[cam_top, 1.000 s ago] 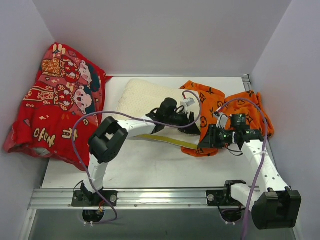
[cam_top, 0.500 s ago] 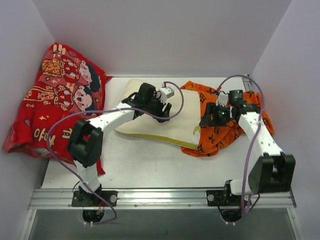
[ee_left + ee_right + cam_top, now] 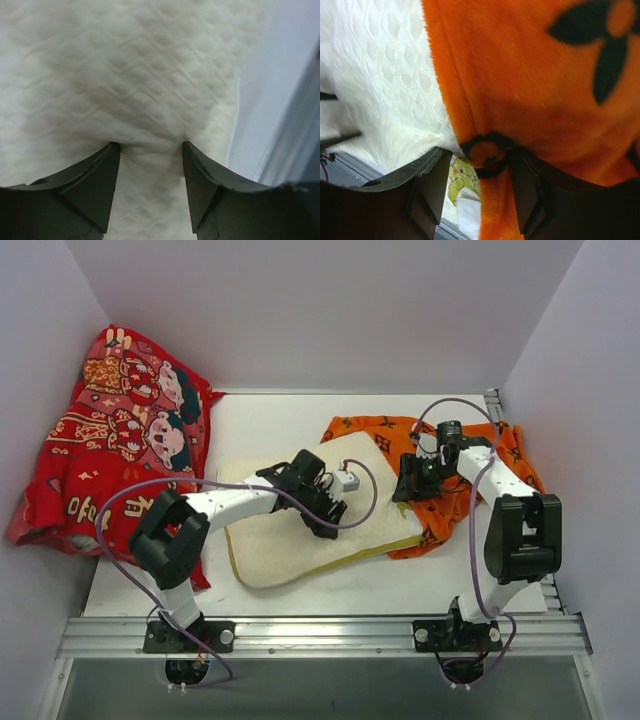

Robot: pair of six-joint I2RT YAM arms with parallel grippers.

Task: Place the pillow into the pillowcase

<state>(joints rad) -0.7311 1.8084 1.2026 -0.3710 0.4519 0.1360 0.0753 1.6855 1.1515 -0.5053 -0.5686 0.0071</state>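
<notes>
Having swung nearer, the pillow [image 3: 268, 540] now overlaps the pillowcase [image 3: 440, 525].

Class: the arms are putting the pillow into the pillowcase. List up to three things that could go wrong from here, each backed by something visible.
1. The left gripper pinches only a small fold of the pillow; that fold may slip out when pushed.
2. The right gripper has the pillow's edge between its fingers along with the hem of the pillowcase; it could pull free, letting the mouth close.
3. The pillowcase lies bunched, so the pillow might ride over it rather than enter.
</notes>
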